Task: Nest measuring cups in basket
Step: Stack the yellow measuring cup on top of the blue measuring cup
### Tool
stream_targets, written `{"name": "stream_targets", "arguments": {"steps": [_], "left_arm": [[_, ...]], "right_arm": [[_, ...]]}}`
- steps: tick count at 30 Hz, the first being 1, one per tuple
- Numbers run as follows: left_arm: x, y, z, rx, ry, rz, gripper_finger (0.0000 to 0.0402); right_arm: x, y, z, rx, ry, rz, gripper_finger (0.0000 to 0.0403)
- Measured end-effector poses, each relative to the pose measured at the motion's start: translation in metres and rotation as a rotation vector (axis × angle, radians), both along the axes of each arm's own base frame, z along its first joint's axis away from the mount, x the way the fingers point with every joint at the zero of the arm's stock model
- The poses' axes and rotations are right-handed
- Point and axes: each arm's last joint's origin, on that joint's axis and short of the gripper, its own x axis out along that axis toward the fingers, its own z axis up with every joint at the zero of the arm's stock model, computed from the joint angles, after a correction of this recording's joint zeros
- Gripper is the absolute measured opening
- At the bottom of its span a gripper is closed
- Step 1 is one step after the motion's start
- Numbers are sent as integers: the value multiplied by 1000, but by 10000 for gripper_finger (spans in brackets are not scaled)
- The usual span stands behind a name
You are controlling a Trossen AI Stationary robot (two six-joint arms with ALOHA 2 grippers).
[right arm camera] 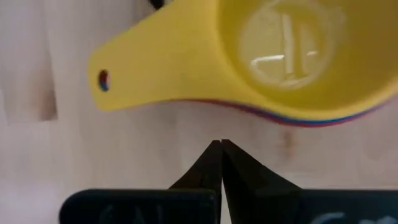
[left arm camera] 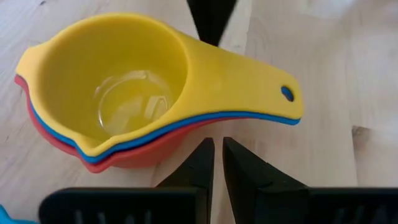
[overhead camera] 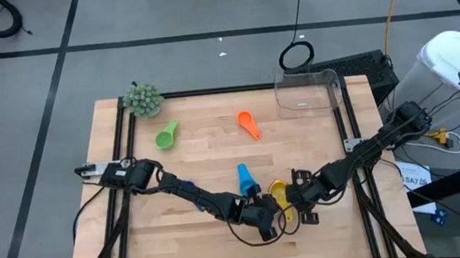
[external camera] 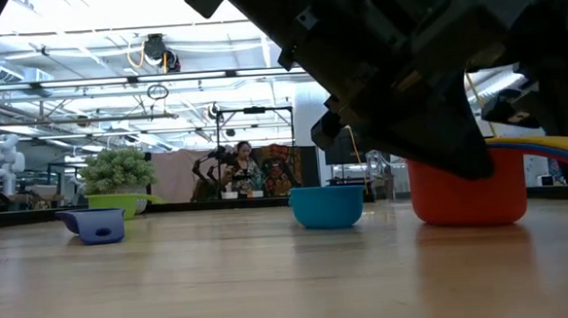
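From my station, the largest thing I see is the pale wooden table (overhead camera: 215, 147) with its black frame, and on its far right corner sits the clear rectangular plastic basket (overhead camera: 309, 92), see-through enough that its walls are hard to trace. Both dark arms meet near the front middle of the table and cover much of the nested stack there. The left gripper (left arm camera: 217, 163) hangs just beside the stack with its fingers pressed nearly together, only a thin gap between them, gripping nothing. The right gripper (right arm camera: 221, 163) is on the stack's other side, fingers pressed together, also empty. The stack itself, a yellow plastic measuring cup (left arm camera: 124, 81) seated in a blue cup and a red cup (external camera: 469, 193), shows only as a yellow sliver from above; of the blue cup I see just a thin edge. Its flat handles lie together, and from above the long axis seems to run roughly front to back, though the arms hide most of it. A light blue cup (overhead camera: 246, 179) lies just left of the stack. The orange cup (overhead camera: 249, 124) and green cup (overhead camera: 166, 136) lie well apart farther back, near the fuzzy grey-green ball (overhead camera: 142, 98). A small dark blue cup (external camera: 95, 224) appears at table level; from above the left arm only partly hides it.
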Motion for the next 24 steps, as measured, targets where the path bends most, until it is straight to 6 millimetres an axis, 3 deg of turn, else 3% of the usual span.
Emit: {"name": "stream_targets", "arguments": {"steps": [8,24], "left_arm": [[2,12,-2,19,25,18,35],[8,53,-7,74,112,81,35]], "right_arm": [[1,-12,20,-17,-119,-38,0],[21,-53,22,-159,-205,-38,0]]}}
